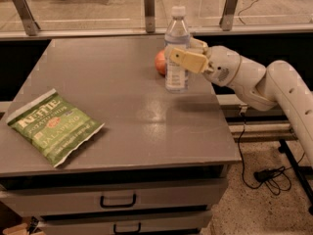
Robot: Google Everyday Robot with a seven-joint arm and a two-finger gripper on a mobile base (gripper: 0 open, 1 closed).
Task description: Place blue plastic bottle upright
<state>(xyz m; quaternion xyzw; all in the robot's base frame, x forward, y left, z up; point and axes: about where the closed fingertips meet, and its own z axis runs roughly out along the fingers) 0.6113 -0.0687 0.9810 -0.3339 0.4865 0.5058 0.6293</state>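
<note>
Blue plastic bottle [176, 58], clear with white cap, is upright above the grey bench [122, 126], clasped by the white end effector [183, 52] (round red apple [160, 63] just behind).

grey drawer table [122, 82]; speckled floor [254, 210]; black cables [266, 173]

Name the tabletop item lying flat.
The green chip bag, front left, lies flat; the blue plastic bottle stands upright in the end effector, back right, beside the apple.

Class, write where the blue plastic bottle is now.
In the camera view the blue plastic bottle is upright above the far right of the table, held by the gripper reaching in from the right, with the apple just behind it, leftward.
</note>
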